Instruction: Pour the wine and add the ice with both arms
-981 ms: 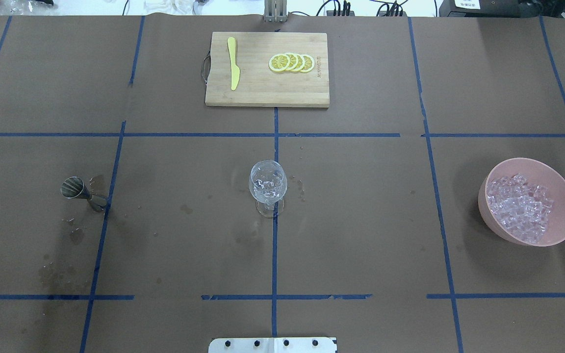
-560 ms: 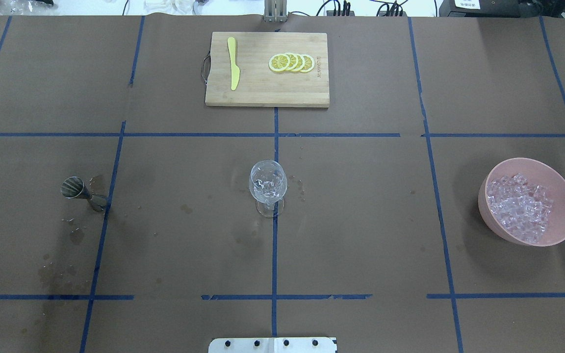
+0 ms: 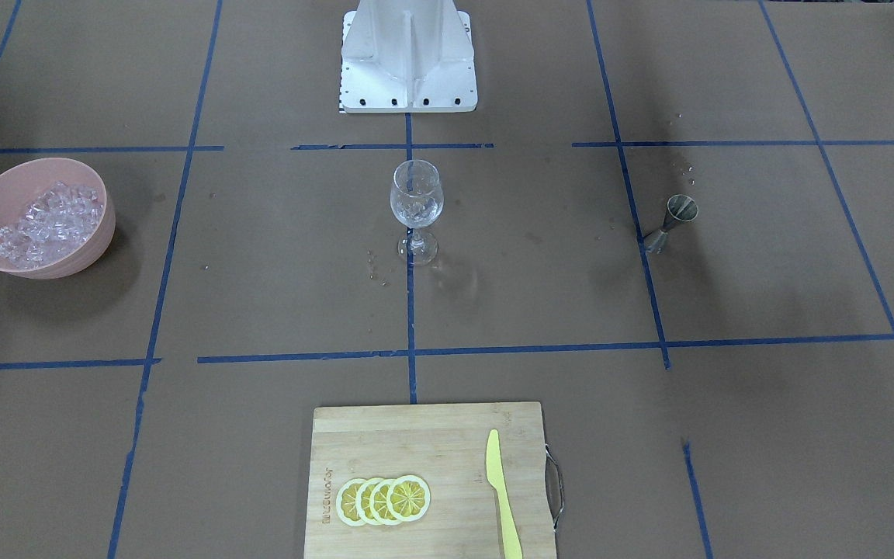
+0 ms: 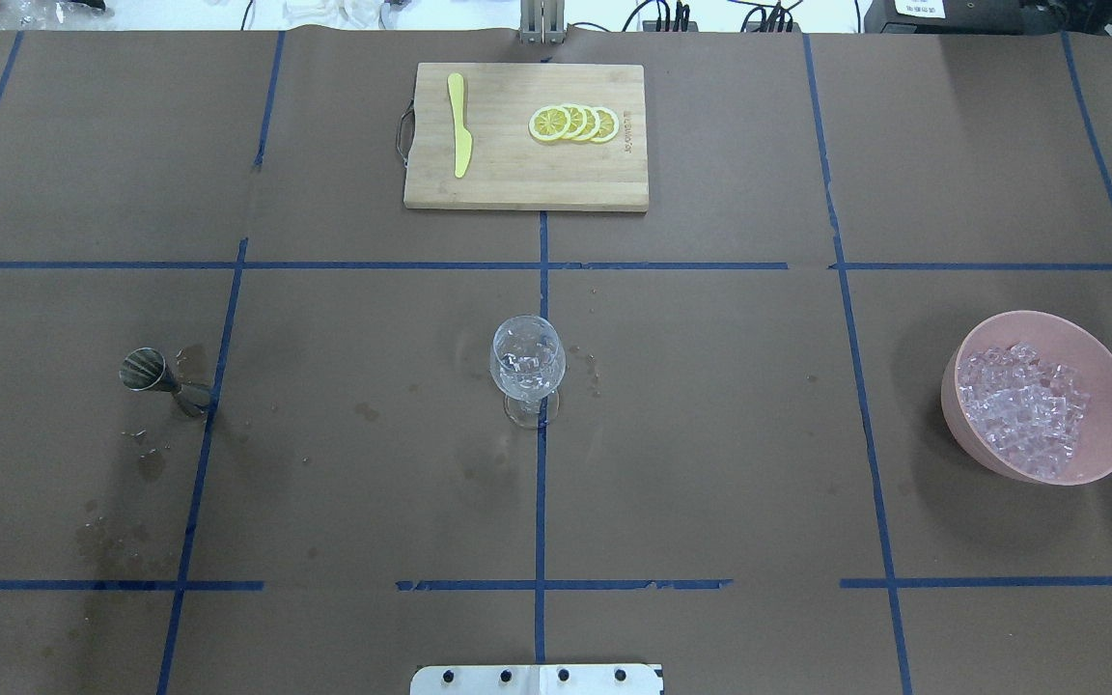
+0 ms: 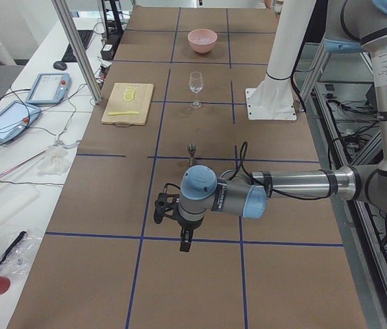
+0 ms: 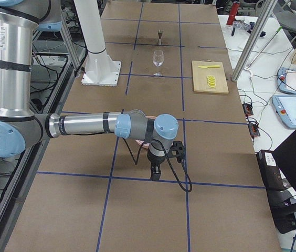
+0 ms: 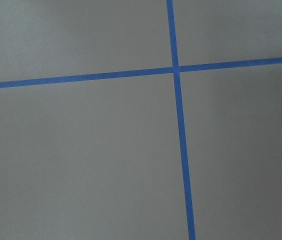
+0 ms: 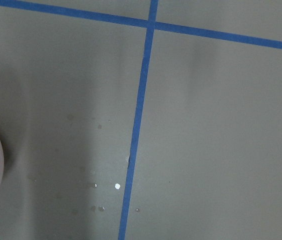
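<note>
Currently the ice (image 4: 1024, 410) is lying in the pink bowl (image 4: 1111, 386) well right of the wine glass (image 4: 527, 365); left gripper (image 5: 186, 241) and right gripper (image 6: 156, 173) are hovering far from it, finger spacing impossible to tell.

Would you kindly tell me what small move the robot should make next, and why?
Probably swing the left claw toward the jigger: the glass already seems to hold ice, while that claw hangs over bare table far from it.
</note>
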